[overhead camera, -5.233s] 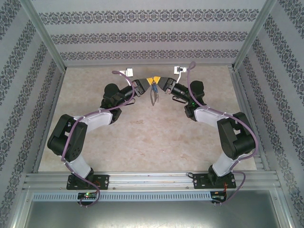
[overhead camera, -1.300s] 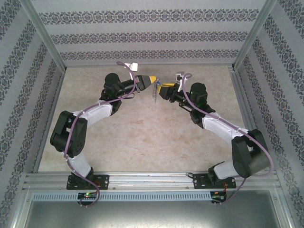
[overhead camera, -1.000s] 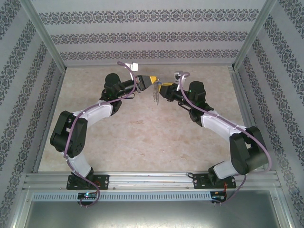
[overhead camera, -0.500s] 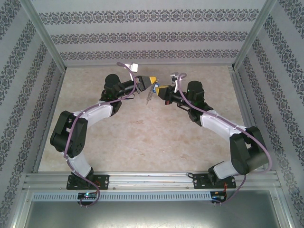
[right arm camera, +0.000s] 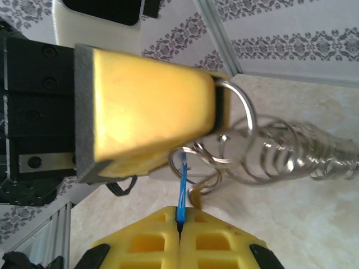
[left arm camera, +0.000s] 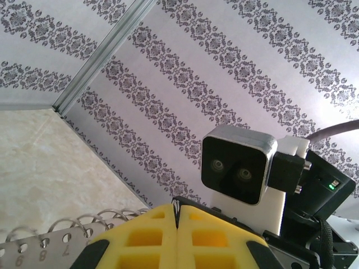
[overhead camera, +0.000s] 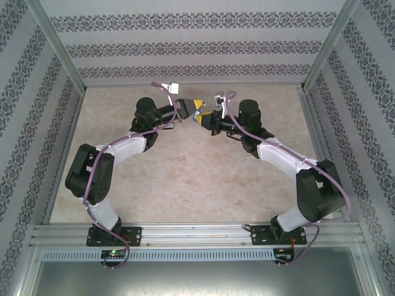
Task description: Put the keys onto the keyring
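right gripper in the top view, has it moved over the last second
Yes: the right gripper has shifted left, away from the right corner post, toward the left gripper.

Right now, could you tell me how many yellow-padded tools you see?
2: the left tool gripping the silver metal keyring, the right tool opposite, pinching the blue plastic tag.

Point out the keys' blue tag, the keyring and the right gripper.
keys (right arm camera: 182, 188), right wrist view, on the blue tag's edge.
keyring (right arm camera: 252, 115), right wrist view, on its silver loop.
right gripper (right arm camera: 179, 219), right wrist view, between the fingertips.
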